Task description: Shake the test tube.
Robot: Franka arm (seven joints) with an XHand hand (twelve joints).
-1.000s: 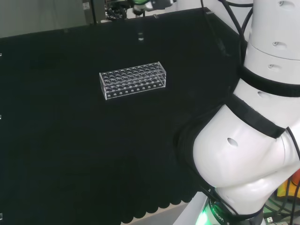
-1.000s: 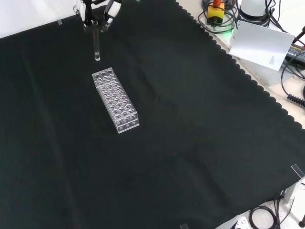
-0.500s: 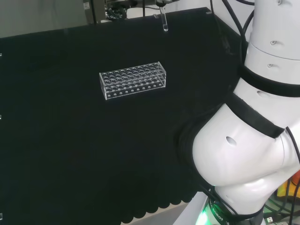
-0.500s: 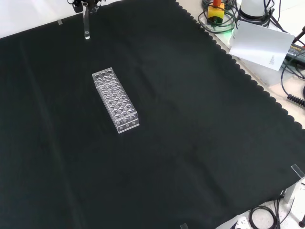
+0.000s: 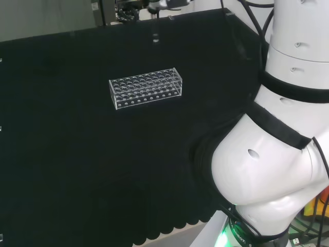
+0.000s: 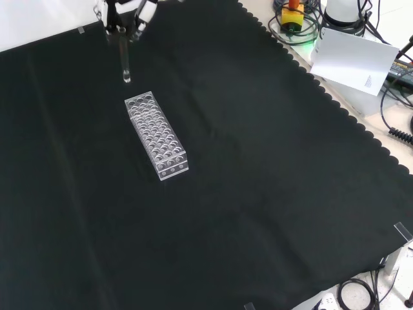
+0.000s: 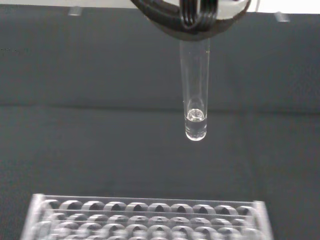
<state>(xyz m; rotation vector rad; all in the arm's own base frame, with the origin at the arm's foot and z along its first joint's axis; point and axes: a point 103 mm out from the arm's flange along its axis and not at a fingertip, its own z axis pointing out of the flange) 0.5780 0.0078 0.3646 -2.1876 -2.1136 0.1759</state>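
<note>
The test tube (image 6: pixel 124 61) hangs upright in the air, clear of the acrylic tube rack (image 6: pixel 157 134) standing on the black cloth (image 6: pixel 271 181), likely so it can be shaken without striking anything. The hand (image 6: pixel 122 16) grips its upper end between curled fingers (image 7: pixel 192 12), and a little clear liquid sits at the bottom.

A clear tube rack (image 6: pixel 157 135) lay on the black cloth (image 6: pixel 258 181) covering the bench. Beyond the cloth's scalloped edge sat a white sheet (image 6: pixel 354 60) and cables (image 6: pixel 397 106).
</note>
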